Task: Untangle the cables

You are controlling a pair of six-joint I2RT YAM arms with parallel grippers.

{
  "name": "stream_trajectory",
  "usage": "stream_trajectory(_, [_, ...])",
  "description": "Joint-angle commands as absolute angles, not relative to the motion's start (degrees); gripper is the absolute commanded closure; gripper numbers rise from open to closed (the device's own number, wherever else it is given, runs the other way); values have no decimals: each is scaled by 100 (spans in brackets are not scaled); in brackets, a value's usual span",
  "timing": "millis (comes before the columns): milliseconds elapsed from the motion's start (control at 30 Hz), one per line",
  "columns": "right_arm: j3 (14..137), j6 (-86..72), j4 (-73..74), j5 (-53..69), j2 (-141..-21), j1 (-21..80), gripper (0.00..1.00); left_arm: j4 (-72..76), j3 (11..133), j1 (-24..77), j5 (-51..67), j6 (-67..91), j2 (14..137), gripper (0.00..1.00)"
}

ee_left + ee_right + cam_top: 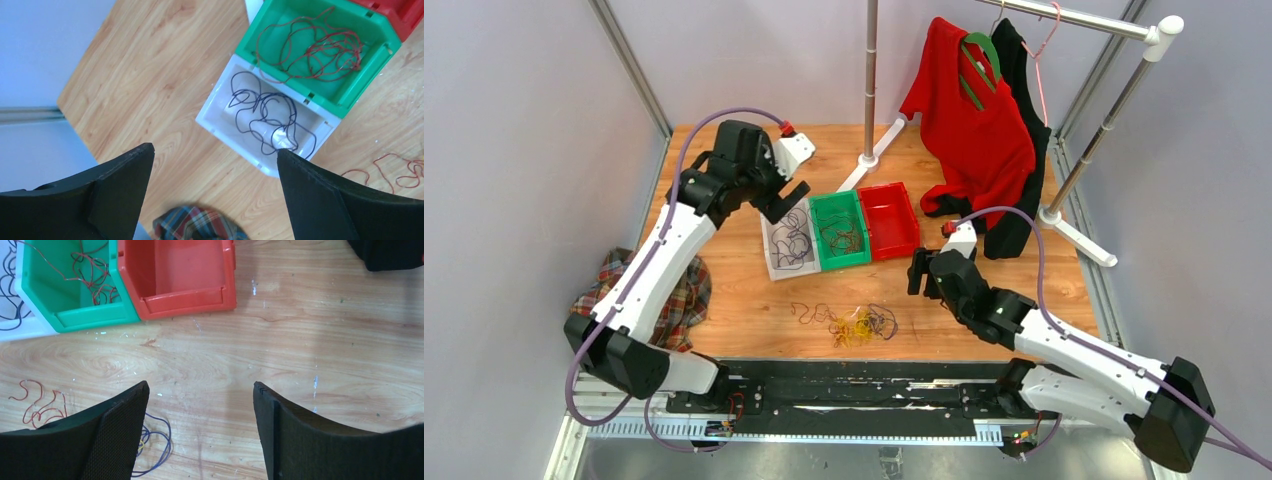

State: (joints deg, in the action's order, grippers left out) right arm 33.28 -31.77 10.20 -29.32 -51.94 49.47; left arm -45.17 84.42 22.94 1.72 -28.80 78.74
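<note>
- Left gripper (215, 192): fingers spread wide, nothing between them. It hangs over the white bin (217, 107).
- Right gripper (200, 432): fingers apart, holding nothing. It is above bare wooden table (310, 340), in front of the red bin (182, 300).
- Loose cables (854, 324): yellow, dark purple and red-brown strands tangled in a heap near the table's front edge, between the two arms and apart from the bins.
- Dark purple cables (265, 117): looped inside the white bin.
- Red-brown cables (312, 47): coiled inside the green bin (290, 82).
- Bins: three side by side and touching, with white at the left, green in the middle and red at the right.
- Plaid cloth (686, 290): lies at the table's left edge, partly hidden by the left arm.
- Clothes rack (1104, 25): stands at the back right, one foot reaching towards the bins.
- Red garment (974, 130): hangs from the rack on a green hanger (980, 50).
- Black garment (1024, 90): hangs just behind the red one.
- Pink wire hanger (1042, 45): hangs on the rail.
</note>
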Motion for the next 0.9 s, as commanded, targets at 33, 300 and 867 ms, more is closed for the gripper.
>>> stream_trajectory(33, [3548, -3159, 1277, -2627, -5331, 4861, 24, -4822, 8211, 1999, 69, -3106, 7467, 2])
stream_trajectory(300, [3501, -3235, 1267, -2138, -5671, 4861, 23, -4239, 7529, 1872, -26, -3012, 6783, 2])
stream_trajectory(867, [3425, -3319, 877, -592, -6318, 4900, 35, -4676, 6128, 1914, 2190, -3254, 6437, 2])
